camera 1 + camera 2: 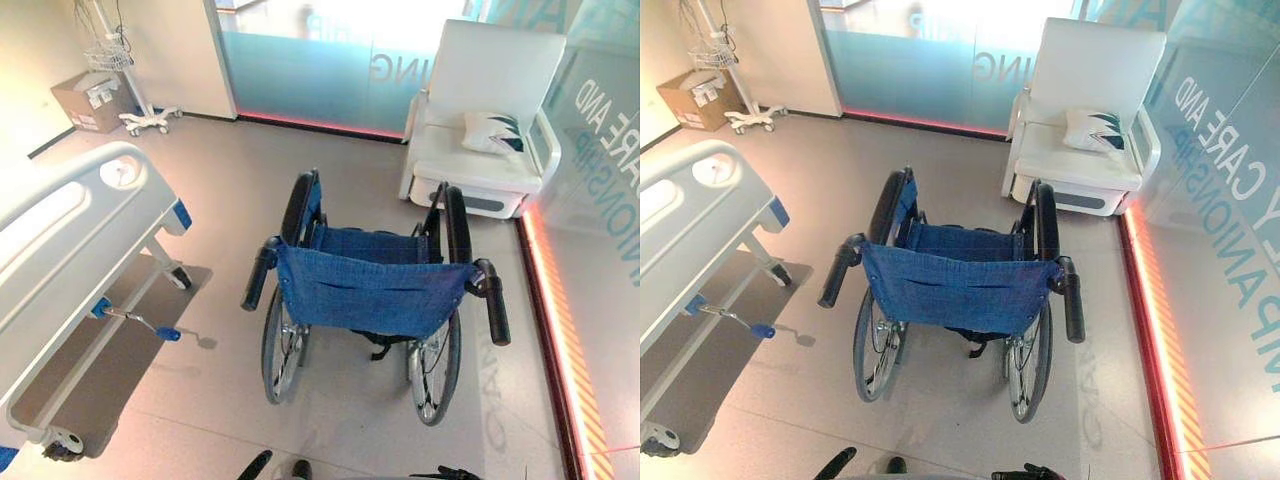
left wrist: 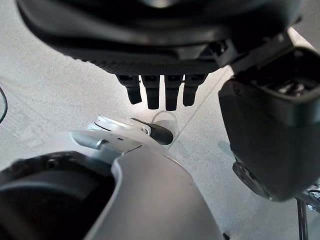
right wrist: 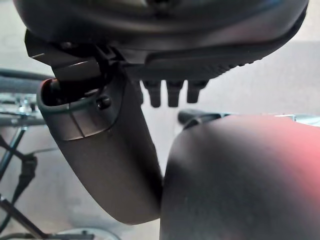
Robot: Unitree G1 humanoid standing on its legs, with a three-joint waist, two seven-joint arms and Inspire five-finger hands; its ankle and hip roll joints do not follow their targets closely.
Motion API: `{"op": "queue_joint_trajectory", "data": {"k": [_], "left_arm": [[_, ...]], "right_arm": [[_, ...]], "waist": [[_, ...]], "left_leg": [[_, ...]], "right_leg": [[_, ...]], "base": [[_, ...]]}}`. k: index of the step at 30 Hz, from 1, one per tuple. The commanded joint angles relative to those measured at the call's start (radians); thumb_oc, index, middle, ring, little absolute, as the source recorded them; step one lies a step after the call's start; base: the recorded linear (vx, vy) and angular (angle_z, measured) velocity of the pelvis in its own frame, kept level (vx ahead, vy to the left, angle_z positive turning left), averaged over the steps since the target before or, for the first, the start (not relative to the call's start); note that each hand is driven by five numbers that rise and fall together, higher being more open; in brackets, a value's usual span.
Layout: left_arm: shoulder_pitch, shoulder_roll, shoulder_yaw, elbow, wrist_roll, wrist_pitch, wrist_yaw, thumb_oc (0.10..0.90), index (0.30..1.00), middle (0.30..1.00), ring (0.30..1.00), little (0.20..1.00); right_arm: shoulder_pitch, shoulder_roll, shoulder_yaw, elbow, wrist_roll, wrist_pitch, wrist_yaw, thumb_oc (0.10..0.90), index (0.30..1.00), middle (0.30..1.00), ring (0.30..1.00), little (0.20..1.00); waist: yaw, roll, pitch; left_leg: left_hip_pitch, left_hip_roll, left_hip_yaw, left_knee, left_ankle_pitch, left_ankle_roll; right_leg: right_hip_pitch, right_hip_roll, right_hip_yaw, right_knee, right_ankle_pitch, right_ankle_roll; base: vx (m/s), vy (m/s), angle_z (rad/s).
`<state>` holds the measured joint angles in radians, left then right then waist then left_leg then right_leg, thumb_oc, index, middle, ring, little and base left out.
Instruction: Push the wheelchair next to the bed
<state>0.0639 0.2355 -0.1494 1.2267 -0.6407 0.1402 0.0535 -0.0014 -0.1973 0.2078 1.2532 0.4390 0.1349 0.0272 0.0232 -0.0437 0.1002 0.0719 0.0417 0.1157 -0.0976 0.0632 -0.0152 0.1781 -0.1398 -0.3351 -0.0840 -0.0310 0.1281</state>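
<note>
The bed (image 1: 70,250) runs down the left side of the left eye view, its footboard toward the upper left. The wheelchair (image 1: 375,290) stands at the centre, its blue back facing the camera, well apart from the bed, with open floor (image 1: 220,200) between them. Behind it, at the upper right, is a white armchair (image 1: 485,110).

By my reading, the push has not begun: both push handles, the left one (image 1: 260,273) and the right one (image 1: 492,300), stand free with nothing on them. The next move calls for bringing both hands up and forward onto those handles, then steering the chair leftward.

The eye views give the whole layout. The wrist views add the state of the hands: the left robot hand (image 2: 160,90) has its fingers straight and relaxed, holding nothing, above bare floor. The right robot hand (image 3: 172,90) is likewise slack and empty, with parts of the wheelchair frame at that view's left edge.
</note>
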Motion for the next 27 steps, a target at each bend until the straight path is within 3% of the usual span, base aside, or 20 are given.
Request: {"op": "queue_joint_trajectory", "data": {"k": [1, 5, 10, 13, 17, 20, 24, 27], "left_arm": [[-0.074, -0.052, -0.012, 0.072, 0.01, -0.026, -0.001, 0.8, 0.9, 0.9, 0.9, 0.9], [-0.073, -0.035, 0.025, 0.061, -0.053, -0.064, 0.024, 0.8, 0.9, 0.9, 0.9, 0.9], [-0.069, 0.012, 0.08, 0.001, -0.11, -0.092, -0.001, 0.8, 0.9, 0.9, 0.9, 0.9], [-0.057, 0.083, 0.131, -0.156, -0.138, -0.108, -0.013, 0.8, 0.9, 0.9, 0.9, 0.9], [-0.043, 0.151, 0.193, -0.285, -0.178, -0.091, -0.019, 0.8, 0.9, 0.9, 0.9, 0.9], [-0.02, 0.22, 0.275, -0.417, -0.216, -0.105, -0.024, 0.8, 0.9, 0.9, 0.9, 0.9], [0.002, 0.26, 0.361, -0.55, -0.237, -0.108, -0.041, 0.8, 0.9, 0.9, 0.9, 0.9], [0.011, 0.285, 0.414, -0.659, -0.264, -0.097, -0.075, 0.8, 0.9, 0.9, 0.9, 0.9]], "right_arm": [[0.006, -0.021, 0.017, 0.064, 0.021, -0.005, 0.014, 0.8, 0.9, 0.9, 0.9, 0.9], [0.009, -0.033, -0.039, 0.05, 0.146, -0.021, -0.006, 0.8, 0.9, 0.9, 0.9, 0.9], [0.017, -0.085, -0.107, -0.013, 0.194, -0.067, -0.064, 0.8, 0.9, 0.9, 0.9, 0.9], [0.04, -0.161, -0.182, -0.139, 0.22, -0.121, -0.113, 0.8, 0.9, 0.9, 0.9, 0.9], [0.064, -0.223, -0.256, -0.254, 0.228, -0.144, -0.16, 0.8, 0.9, 0.9, 0.9, 0.9], [0.096, -0.289, -0.344, -0.434, 0.234, -0.154, -0.223, 0.8, 0.9, 0.9, 0.9, 0.9], [0.118, -0.328, -0.419, -0.639, 0.237, -0.151, -0.294, 0.8, 0.9, 0.9, 0.9, 0.9], [0.117, -0.346, -0.479, -0.765, 0.224, -0.185, -0.313, 0.8, 0.9, 0.9, 0.9, 0.9]], "waist": [[0.015, 0.065, 0.008], [0.011, 0.066, 0.005], [0.008, 0.063, 0.001], [0.005, 0.059, -0.001], [0.004, 0.057, -0.004], [-0.002, 0.057, -0.005], [-0.011, 0.059, -0.004], [-0.017, 0.066, -0.004]], "left_leg": [[0.034, 0.037, 0.037, 0.02, -0.065, -0.046], [0.045, 0.037, 0.039, 0.02, -0.065, -0.046], [0.051, 0.041, 0.043, 0.017, -0.066, -0.045], [0.048, 0.044, 0.048, 0.013, -0.064, -0.042], [0.047, 0.045, 0.051, 0.01, -0.064, -0.04], [0.044, 0.043, 0.053, 0.01, -0.065, -0.039], [0.043, 0.045, 0.057, 0.01, -0.066, -0.042], [0.043, 0.046, 0.057, 0.01, -0.067, -0.044]], "right_leg": [[-0.063, -0.015, 0.02, 0.061, 0.016, -0.002], [-0.055, -0.014, 0.022, 0.061, 0.017, 0.0], [-0.051, -0.011, 0.029, 0.055, 0.019, 0.003], [-0.058, -0.008, 0.035, 0.054, 0.022, 0.004], [-0.06, -0.007, 0.036, 0.049, 0.026, 0.005], [-0.062, -0.007, 0.039, 0.045, 0.03, 0.005], [-0.066, -0.009, 0.042, 0.047, 0.028, 0.004], [-0.067, -0.01, 0.047, 0.049, 0.023, 0.001]], "base": [[0.0, 0.0, 0.0], [0.03, 0.0, 0.0], [0.02, -0.013, -0.01], [0.01, -0.017, -0.03], [0.0, -0.002, -0.01], [0.0, 0.004, -0.04], [0.01, 0.015, -0.04], [0.01, 0.017, -0.02]]}}
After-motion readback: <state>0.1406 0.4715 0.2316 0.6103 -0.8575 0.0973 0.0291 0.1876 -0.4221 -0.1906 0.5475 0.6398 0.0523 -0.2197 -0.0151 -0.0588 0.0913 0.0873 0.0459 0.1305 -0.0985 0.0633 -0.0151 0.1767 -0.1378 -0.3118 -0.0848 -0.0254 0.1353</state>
